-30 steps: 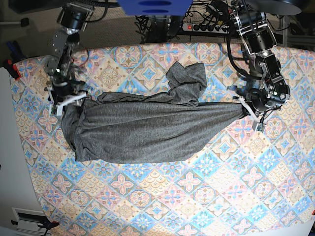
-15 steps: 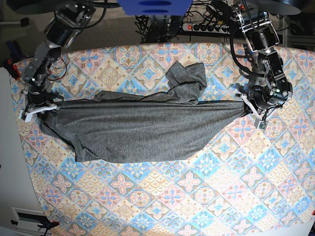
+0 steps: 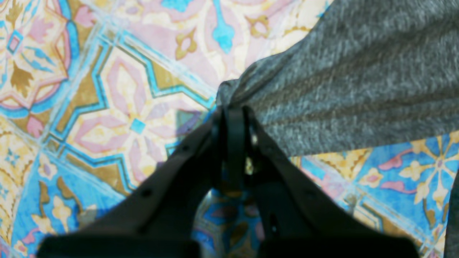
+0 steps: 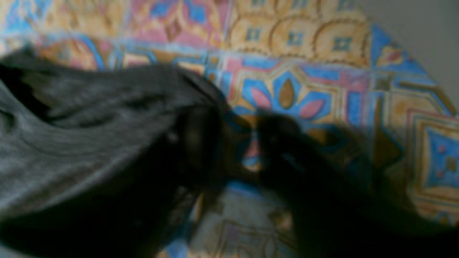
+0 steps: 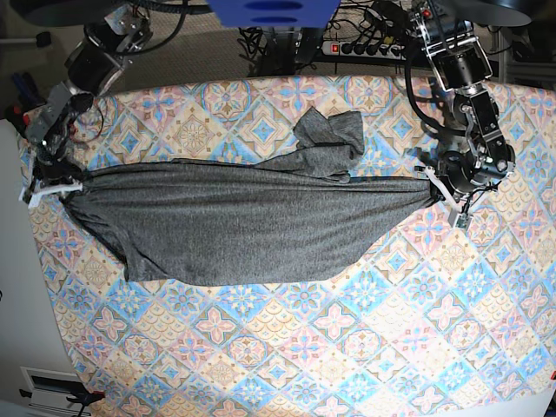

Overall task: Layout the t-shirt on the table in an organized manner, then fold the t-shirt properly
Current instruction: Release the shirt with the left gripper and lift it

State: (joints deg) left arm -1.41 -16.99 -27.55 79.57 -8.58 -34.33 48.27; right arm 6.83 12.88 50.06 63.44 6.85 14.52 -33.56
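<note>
No writing shows; the left gripper [image 5: 432, 184] pinches the t-shirt [image 5: 243, 221] taut across the counter [image 5: 347, 347], while the right gripper [image 5: 54, 186] jaws are partly open.

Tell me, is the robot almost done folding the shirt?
Not yet. The t-shirt already lies stretched wide across the table. The left gripper is pinching one end shut, and the right gripper is at the other end, its jaws partly open. One sleeve is bunched up, so smoothing and all the folding are left.
</note>
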